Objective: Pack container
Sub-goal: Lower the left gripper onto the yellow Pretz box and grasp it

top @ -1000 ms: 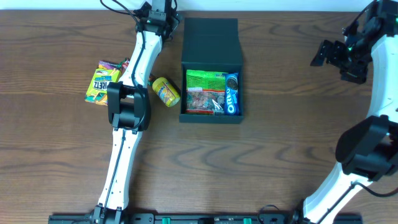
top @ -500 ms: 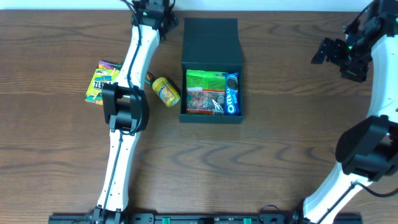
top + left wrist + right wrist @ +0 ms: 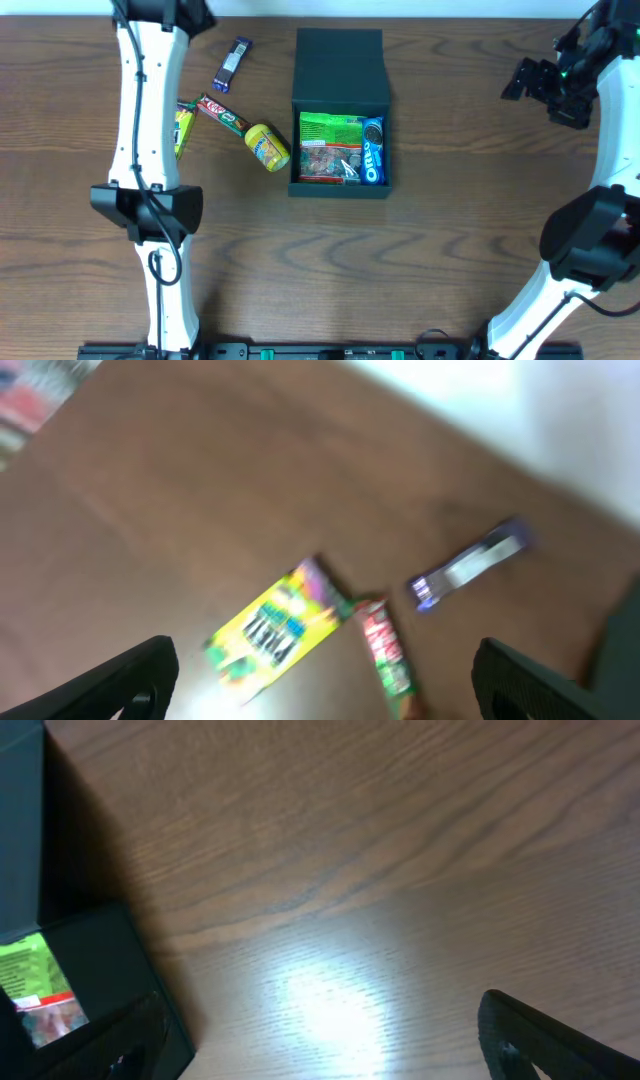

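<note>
The dark teal container (image 3: 340,186) stands open at the table's middle with its flap lid (image 3: 340,65) laid back. Inside lie a green snack bag (image 3: 330,145) and a blue Oreo packet (image 3: 372,150). Its corner shows in the right wrist view (image 3: 70,970). Left of it lie a yellow packet (image 3: 267,146), a red-green bar (image 3: 221,113), a purple bar (image 3: 232,64) and a yellow-green packet (image 3: 183,130). My left gripper (image 3: 320,695) is open and empty, high above these snacks at the far left. My right gripper (image 3: 330,1045) is open and empty at the far right.
The left arm (image 3: 145,120) runs up the table's left side, partly covering the yellow-green packet. The right arm (image 3: 600,120) stands along the right edge. In the left wrist view the yellow-green packet (image 3: 280,625), red-green bar (image 3: 385,650) and purple bar (image 3: 470,565) are blurred.
My left arm has swung left and away from the container's lid, uncovering the purple bar and the red-green bar. The right arm has not moved.
</note>
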Controlling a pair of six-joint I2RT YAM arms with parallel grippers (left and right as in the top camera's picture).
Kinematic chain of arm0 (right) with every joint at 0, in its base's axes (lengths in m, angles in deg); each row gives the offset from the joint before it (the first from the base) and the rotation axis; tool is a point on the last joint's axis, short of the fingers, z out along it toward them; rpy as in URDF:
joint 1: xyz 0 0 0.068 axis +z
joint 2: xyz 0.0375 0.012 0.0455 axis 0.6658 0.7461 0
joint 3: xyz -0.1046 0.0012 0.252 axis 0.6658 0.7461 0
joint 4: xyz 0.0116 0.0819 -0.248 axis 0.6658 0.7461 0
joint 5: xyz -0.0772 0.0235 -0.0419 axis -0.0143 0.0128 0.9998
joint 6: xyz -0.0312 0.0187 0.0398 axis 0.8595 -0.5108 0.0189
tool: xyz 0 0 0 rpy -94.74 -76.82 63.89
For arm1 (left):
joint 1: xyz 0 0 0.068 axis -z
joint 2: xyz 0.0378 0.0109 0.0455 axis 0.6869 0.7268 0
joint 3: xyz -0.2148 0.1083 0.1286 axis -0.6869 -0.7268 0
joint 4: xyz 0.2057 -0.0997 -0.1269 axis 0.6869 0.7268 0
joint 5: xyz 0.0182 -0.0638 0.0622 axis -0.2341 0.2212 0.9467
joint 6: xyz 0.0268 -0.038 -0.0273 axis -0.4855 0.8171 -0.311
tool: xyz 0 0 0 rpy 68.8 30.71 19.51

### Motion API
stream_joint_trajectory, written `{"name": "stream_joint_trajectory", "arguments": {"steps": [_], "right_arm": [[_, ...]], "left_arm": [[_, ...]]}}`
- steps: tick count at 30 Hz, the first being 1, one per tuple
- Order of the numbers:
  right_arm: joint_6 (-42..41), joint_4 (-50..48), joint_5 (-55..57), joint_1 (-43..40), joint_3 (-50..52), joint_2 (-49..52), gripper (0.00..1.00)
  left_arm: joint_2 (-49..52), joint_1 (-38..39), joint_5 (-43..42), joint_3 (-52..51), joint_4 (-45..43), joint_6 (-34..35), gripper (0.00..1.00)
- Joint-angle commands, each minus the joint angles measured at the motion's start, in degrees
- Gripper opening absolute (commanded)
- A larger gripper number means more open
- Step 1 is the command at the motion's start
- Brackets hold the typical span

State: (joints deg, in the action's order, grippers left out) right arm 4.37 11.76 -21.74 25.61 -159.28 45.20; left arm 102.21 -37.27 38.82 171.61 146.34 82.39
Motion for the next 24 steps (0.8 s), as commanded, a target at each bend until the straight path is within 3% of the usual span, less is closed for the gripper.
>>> {"name": "stream_joint_trajectory", "arguments": {"steps": [1,4,9,17,21,24], "right_arm": [[0.09,-0.37,-0.26,0.48,0.04,0.26,0.99],[1.64,-0.07,-0.26,0.48,0.04,0.26,0.99],[1.97,0.52,-0.26,0.48,0.04,0.26,0.99],[1.92,0.31,-0.26,0.48,0.04,0.26,0.99],[1.95,0.07,-0.26,0.48,0.04,0.26,0.99],[1.97,-0.13,-0.24,0.48,0.04,0.26,0.99]], "left_arm": [[-2.69,-0.87,-3.54,-1.31,0.81,1.31,0.95],[-6.71,-3.85,-4.04,-5.81,-0.31,-2.05,0.95],[-11.1,-11.06,-9.81,-20.5,-5.86,-13.53,0.95],[-10.95,-15.26,-17.75,-38.01,-15.65,-41.64,0.95],[-10.71,-15.3,-19.61,-45.99,-22.14,-46.75,0.95],[-10.71,-15.3,-27.08,-51.04,-25.42,-52.13,0.95]]}}
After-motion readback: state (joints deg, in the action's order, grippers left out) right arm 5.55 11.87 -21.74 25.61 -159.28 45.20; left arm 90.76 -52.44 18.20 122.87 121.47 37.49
